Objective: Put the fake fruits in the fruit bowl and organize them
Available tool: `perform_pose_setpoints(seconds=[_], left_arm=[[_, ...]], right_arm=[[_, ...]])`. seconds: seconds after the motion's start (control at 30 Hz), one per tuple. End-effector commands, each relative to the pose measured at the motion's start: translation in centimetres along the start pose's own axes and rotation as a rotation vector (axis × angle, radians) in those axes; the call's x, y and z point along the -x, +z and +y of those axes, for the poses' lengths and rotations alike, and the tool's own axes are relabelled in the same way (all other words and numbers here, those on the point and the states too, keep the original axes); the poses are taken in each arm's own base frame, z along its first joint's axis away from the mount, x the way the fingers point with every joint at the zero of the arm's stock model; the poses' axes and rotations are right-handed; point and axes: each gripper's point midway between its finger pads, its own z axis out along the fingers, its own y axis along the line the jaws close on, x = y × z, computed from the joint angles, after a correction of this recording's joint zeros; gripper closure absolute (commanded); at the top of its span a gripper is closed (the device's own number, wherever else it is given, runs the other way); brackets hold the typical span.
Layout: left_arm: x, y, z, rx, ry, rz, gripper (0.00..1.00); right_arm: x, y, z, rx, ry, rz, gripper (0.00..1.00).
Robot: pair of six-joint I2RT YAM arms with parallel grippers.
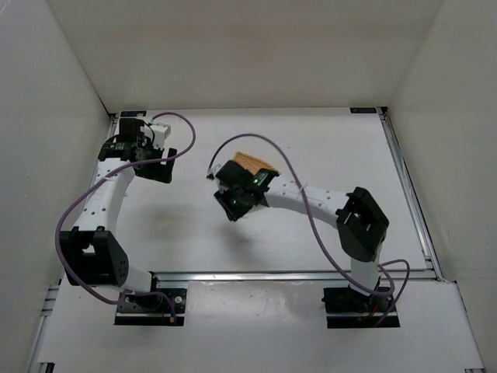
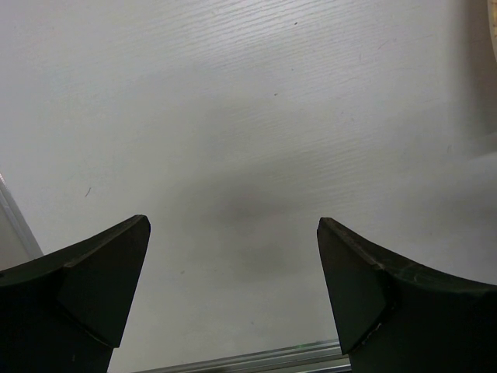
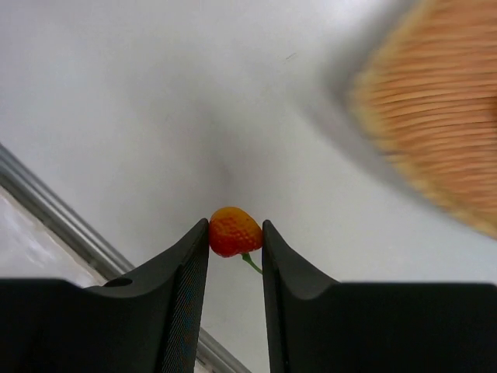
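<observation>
From above, the left gripper (image 1: 155,165) sits at the far left of the white table (image 1: 326,140), well apart from everything else. Whether it is parted cannot be told from here. The right arm reaches to the middle of the table, and the right gripper (image 1: 235,203) hangs just beside the fruit bowl (image 1: 252,163). Only the bowl's light wooden far edge shows past the wrist, and the fruit is too small to make out.

In the left wrist view, the left gripper (image 2: 233,225) is released. Its 2 fingers (image 2: 93,280) stand wide apart over bare table, with an aluminium rail (image 2: 248,359) at the bottom edge.

In the right wrist view, the right gripper (image 3: 235,233) is clenched on 1 fake fruit (image 3: 233,230), a red-orange, dimpled berry with a thin green stem trailing below it. It is pinched between the fingertips and held above the table. The bowl (image 3: 435,116) lies blurred at the upper right, apart from the fruit. Another rail (image 3: 46,202) crosses at the left.
</observation>
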Motion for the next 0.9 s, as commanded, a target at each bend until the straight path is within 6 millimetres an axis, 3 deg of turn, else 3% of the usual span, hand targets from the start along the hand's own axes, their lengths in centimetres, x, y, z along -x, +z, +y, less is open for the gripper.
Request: perform_pose_setpoints(seconds=[0.0, 0.07, 0.1, 0.27, 0.3, 0.37, 0.4, 0.47, 0.5, 0.6, 0.7, 0.73, 0.77, 0.8, 0.83, 0.87], left_arm=[[-0.1, -0.2, -0.4, -0.023, -0.018, -0.009, 0.0], [-0.1, -0.2, -0.4, -0.023, -0.018, -0.009, 0.0], [-0.3, -0.3, -0.5, -0.023, -0.018, -0.009, 0.0], [-1.3, 0.1, -0.7, -0.032, -0.012, 0.022, 0.0], [-1.3, 0.1, -0.7, -0.032, -0.012, 0.022, 0.0], [-1.6, 0.0, -0.8, -0.033, -0.012, 0.025, 0.0], [-1.6, 0.0, -0.7, -0.033, -0.003, 0.025, 0.0], [-2.2, 0.1, -1.1, -0.047, -0.005, 0.033, 0.0], [-2.2, 0.1, -1.1, -0.047, -0.005, 0.033, 0.0], [-2.2, 0.1, -1.1, -0.047, -0.005, 0.033, 0.0], [-1.9, -0.1, -0.8, -0.039, -0.02, 0.024, 0.0], [-1.9, -0.1, -0.8, -0.039, -0.02, 0.024, 0.0], [-1.5, -0.5, -0.6, -0.037, -0.026, 0.004, 0.0], [-1.5, -0.5, -0.6, -0.037, -0.037, 0.004, 0.0], [-1.6, -0.6, -0.2, -0.031, -0.047, 0.005, 0.0], [-1.8, -0.6, -0.3, -0.031, -0.056, 0.005, 0.0]], right_arm=[[5.8, -4.6, -4.7, -0.077, 0.215, -0.19, 0.91], [7.1, -5.1, -8.3, -0.157, 0.305, -0.229, 0.91], [7.1, -4.2, -10.8, -0.213, 0.351, -0.218, 0.9], [7.5, -1.8, -16.9, -0.334, 0.437, -0.127, 0.83], [7.1, -0.5, -17.9, -0.356, 0.445, -0.09, 0.68], [8.2, -1.1, -18.8, -0.376, 0.446, -0.101, 0.38], [8.7, -1.4, -18.8, -0.375, 0.445, -0.114, 0.17], [8.6, -1.5, -19.3, -0.38, 0.443, -0.113, 0.05], [9.2, -2.7, -19.2, -0.377, 0.443, -0.141, 0.0], [10.2, -6.4, -18.5, -0.368, 0.475, -0.218, 0.0], [9.1, -10.7, -17.9, -0.374, 0.52, -0.285, 0.0], [8.1, -11.7, -18.2, -0.388, 0.558, -0.292, 0.0], [7.7, -14.7, -18.4, -0.391, 0.589, -0.355, 0.0], [6.4, -15.4, -18.7, -0.399, 0.618, -0.356, 0.0], [3.1, -16.2, -19.8, -0.417, 0.671, -0.332, 0.0], [1.4, -16.3, -20.2, -0.401, 0.699, -0.313, 0.0]])
